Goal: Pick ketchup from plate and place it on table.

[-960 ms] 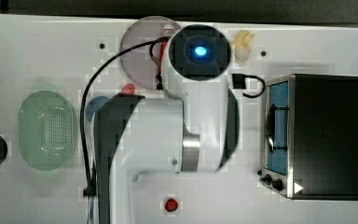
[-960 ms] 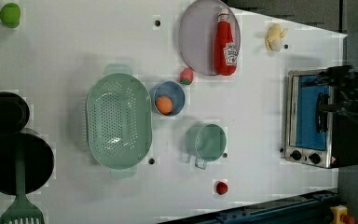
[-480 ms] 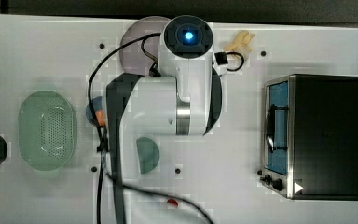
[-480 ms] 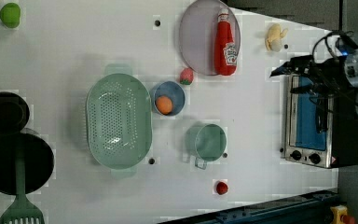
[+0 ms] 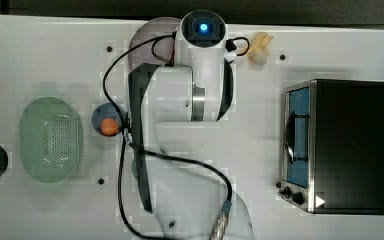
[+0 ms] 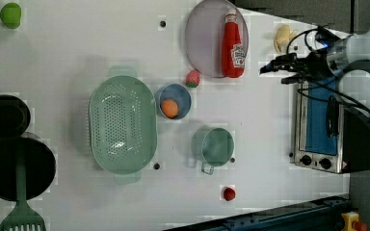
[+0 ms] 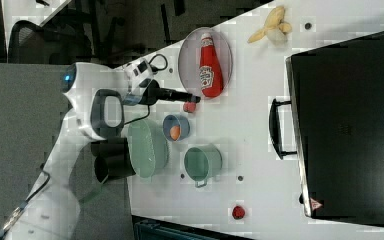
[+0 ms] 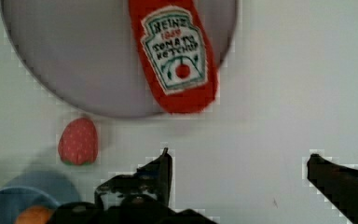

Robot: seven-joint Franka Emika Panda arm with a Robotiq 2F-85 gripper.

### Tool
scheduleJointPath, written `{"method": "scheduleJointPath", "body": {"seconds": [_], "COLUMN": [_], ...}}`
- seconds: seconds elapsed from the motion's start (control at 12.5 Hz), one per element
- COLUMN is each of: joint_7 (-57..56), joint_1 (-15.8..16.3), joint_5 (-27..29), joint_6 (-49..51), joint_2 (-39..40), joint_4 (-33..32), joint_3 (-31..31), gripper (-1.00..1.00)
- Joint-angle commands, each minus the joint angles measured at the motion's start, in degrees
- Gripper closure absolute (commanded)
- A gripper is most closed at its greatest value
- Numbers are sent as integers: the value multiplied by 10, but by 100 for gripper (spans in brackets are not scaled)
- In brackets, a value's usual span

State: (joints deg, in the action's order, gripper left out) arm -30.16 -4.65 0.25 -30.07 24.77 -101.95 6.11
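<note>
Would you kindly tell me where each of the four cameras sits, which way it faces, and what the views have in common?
Top view: overhead, looking straight down on the table; the white arm covers most of the plate.
Left view: high above, looking down; the open gripper enters from the left view's right.
Right view: raised, oblique; the arm reaches in from the right view's left.
Wrist view: on the arm, looking down past its fingertips at the ketchup.
Shared: left, right and wrist views all show the ketchup lying on the plate beside the strawberry.

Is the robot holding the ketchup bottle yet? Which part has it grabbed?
No, nothing is held. The gripper is open and empty, above the white table, while the ketchup lies untouched on the plate.
</note>
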Motion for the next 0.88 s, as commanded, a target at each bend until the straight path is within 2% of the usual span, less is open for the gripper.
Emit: {"method": "scheduleJointPath", "body": {"seconds": [0.08,0.48,0.88], "joint_7": [-68,-92,-104], "joint_1": [4,13,23], "joint_5": [4,2,-10], "joint_6": [-9,-44,-146], "joint_2": [33,118,188], "joint_4": [47,98,121], "joint_3": [3,3,2], "gripper": [-100,-100,-100]}}
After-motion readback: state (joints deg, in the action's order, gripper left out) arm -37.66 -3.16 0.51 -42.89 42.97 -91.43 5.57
